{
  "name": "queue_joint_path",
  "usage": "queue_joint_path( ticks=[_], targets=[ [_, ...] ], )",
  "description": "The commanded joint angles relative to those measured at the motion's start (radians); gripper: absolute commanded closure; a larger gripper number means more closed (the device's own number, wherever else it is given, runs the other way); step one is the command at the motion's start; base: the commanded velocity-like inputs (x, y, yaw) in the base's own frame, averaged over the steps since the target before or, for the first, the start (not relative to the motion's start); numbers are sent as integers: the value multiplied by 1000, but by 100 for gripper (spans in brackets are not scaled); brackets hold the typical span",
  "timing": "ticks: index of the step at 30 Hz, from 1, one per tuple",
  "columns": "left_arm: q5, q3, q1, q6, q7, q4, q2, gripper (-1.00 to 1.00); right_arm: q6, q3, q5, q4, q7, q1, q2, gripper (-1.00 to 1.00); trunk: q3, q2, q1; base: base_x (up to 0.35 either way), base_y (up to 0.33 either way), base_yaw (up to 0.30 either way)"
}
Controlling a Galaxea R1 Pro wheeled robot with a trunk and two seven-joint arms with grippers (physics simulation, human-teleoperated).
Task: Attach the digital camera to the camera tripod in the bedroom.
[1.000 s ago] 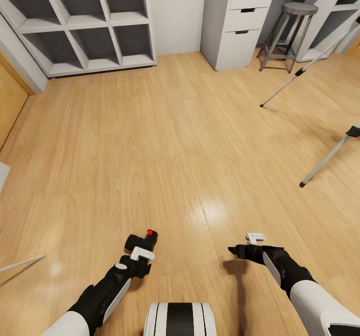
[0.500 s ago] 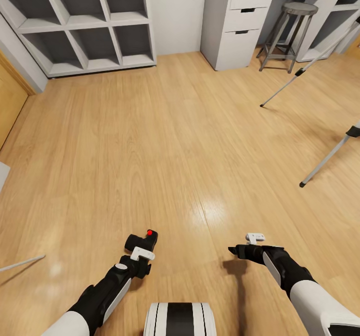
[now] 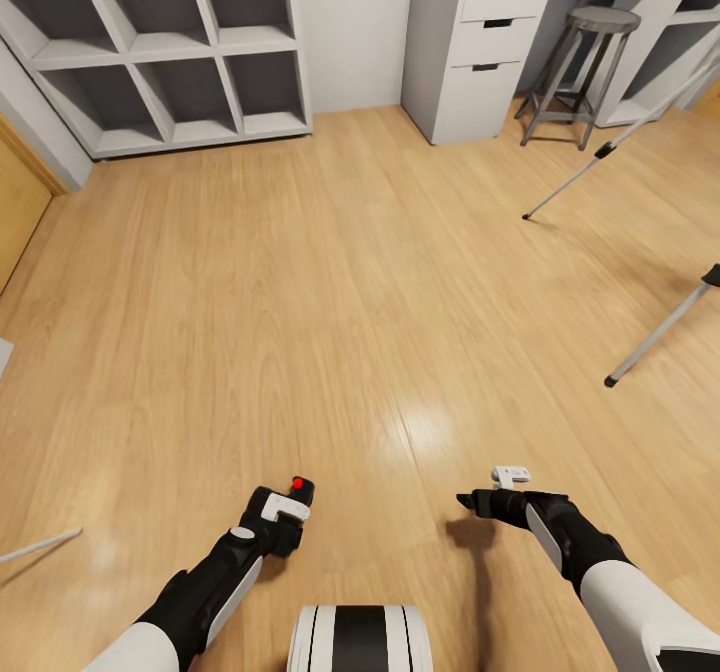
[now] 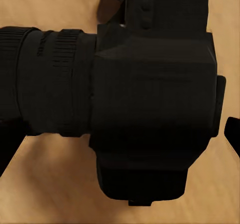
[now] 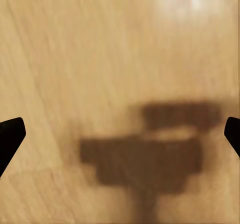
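Observation:
The digital camera (image 3: 299, 493), black with a red dot on top, sits on the wood floor between the fingers of my left gripper (image 3: 283, 506), which is open. In the left wrist view the camera's body (image 4: 155, 104) and lens barrel loom large between the fingertips (image 4: 233, 133). My right gripper (image 3: 477, 501) hangs open over bare floor with nothing in it; its dark fingertips (image 5: 11, 136) stand far apart. Two silver legs of the camera tripod (image 3: 572, 185) slant in from the right, and the nearer leg (image 3: 660, 330) ends in a black foot. The tripod's head is out of view.
White cube shelves (image 3: 170, 62) line the back left wall. A white drawer unit (image 3: 480, 42) and a grey round stool (image 3: 580, 62) stand at the back right. A thin silver rod (image 3: 40, 544) lies at the lower left. Open wood floor (image 3: 340, 282) stretches ahead.
My left gripper has come forward over the camera, so the lens shows less. The head view has shifted slightly. The right arm is unchanged.

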State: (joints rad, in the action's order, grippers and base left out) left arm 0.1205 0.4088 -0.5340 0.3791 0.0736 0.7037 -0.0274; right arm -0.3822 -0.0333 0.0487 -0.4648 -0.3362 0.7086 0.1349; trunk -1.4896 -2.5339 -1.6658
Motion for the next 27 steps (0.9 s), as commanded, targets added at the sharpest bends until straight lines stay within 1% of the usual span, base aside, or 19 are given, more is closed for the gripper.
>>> queue_joint_path(
  ticks=[1, 27],
  targets=[
    [10, 7, 0, 5, 8, 2, -2, -100, -7, -4, 5, -2, -3, 0, 0, -100, -1, 0, 0, 55, 0, 0],
    [12, 7, 0, 6, 8, 1, 0, -100, -8, -4, 5, -2, -3, 0, 0, -100, -1, 0, 0, 7, 0, 0]
  ],
)
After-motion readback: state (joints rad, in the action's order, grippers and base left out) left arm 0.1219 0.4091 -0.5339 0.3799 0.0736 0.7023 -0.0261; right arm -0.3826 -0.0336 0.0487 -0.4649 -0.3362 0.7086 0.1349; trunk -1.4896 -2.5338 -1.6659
